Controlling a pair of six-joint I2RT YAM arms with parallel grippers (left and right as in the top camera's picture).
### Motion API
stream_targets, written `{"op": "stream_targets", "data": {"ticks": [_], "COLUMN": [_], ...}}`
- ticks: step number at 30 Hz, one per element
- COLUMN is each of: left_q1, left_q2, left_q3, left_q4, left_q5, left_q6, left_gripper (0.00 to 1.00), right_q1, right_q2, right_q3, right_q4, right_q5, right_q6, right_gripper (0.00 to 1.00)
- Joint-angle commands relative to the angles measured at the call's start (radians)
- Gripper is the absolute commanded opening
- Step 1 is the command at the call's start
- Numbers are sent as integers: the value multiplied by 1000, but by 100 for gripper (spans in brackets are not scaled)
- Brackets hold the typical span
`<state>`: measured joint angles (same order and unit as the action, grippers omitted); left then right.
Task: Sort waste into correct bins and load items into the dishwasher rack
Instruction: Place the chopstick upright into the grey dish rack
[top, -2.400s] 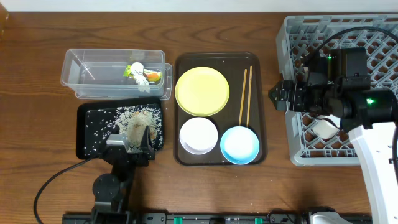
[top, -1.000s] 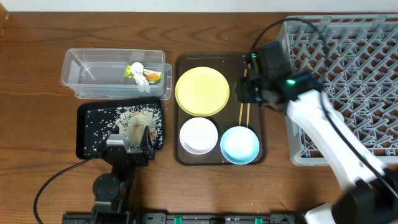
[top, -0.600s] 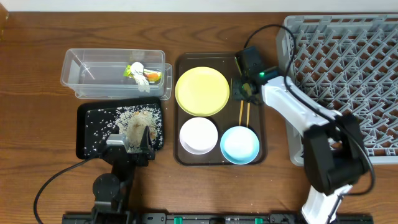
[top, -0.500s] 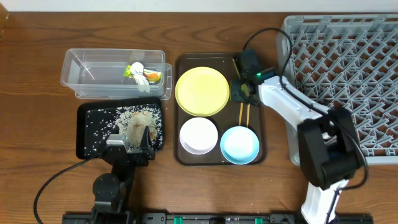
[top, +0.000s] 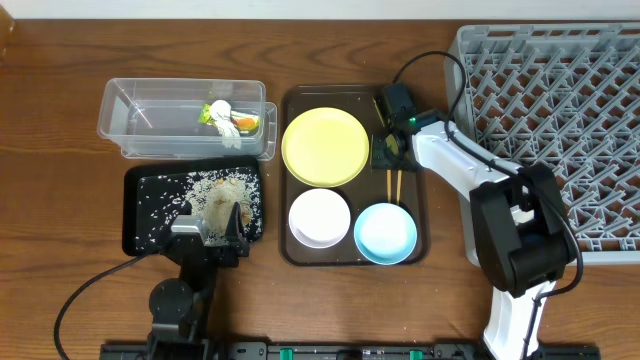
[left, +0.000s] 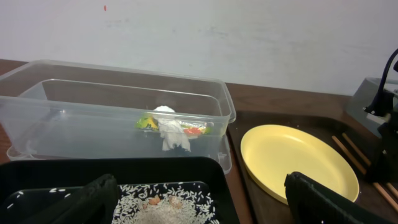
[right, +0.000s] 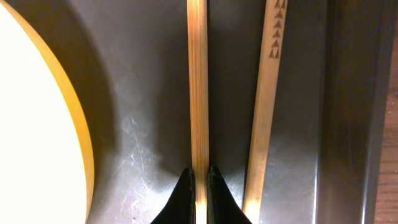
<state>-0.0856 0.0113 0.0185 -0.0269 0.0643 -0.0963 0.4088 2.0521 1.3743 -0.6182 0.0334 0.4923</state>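
Observation:
My right gripper (top: 388, 152) is down over the wooden chopsticks (top: 392, 186) on the dark brown tray. In the right wrist view its fingertips (right: 200, 186) are shut on the left chopstick (right: 198, 87); the other chopstick (right: 266, 106) lies free beside it. On the same tray are the yellow plate (top: 325, 147), white bowl (top: 319, 217) and light blue bowl (top: 385, 232). My left gripper (top: 212, 225) stands open at the black tray (top: 140, 215), over the rice scraps (left: 165, 208). The green wrapper and tissue (left: 171, 127) lie in the clear tub (top: 150, 115).
The grey dishwasher rack (top: 560, 130) fills the right side, close to the brown tray's right rim (top: 425, 170). My right arm reaches from the front right across the rack's left wall. The plate's edge (right: 37, 124) is just left of the held chopstick.
My right arm has swung from the rack to the chopsticks on the brown tray and its jaws have shut on one chopstick. The left arm has not moved.

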Motion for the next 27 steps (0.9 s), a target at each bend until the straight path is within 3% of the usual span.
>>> {"op": "stream_targets", "data": {"ticks": [1, 7, 13, 19, 24, 27], "left_q1": [6, 6, 6, 6, 6, 6], "left_q2": [-5, -5, -5, -5, -5, -5], "left_q3": [-14, -14, -14, -14, -14, -14], "left_q4": [-37, -37, -37, -37, -37, -37], "left_q5": [3, 3, 3, 3, 3, 3], "left_q6": [10, 10, 10, 10, 10, 10], "left_gripper": [88, 88, 88, 88, 88, 88], "right_q1": [-19, -89, -228, -344, -395, -394], "right_q2": [-58, -282, -436, -404, -323, -286], "right_q3": [22, 34, 34, 29, 29, 29], "right_q4": [-14, -85, -119, -116, -100, -93], "right_q5": [-47, -29, 61, 61, 60, 53], "right_q6": [-34, -131, -347, -551, -570, -568], "right_gripper": [1, 1, 1, 1, 1, 15]}}
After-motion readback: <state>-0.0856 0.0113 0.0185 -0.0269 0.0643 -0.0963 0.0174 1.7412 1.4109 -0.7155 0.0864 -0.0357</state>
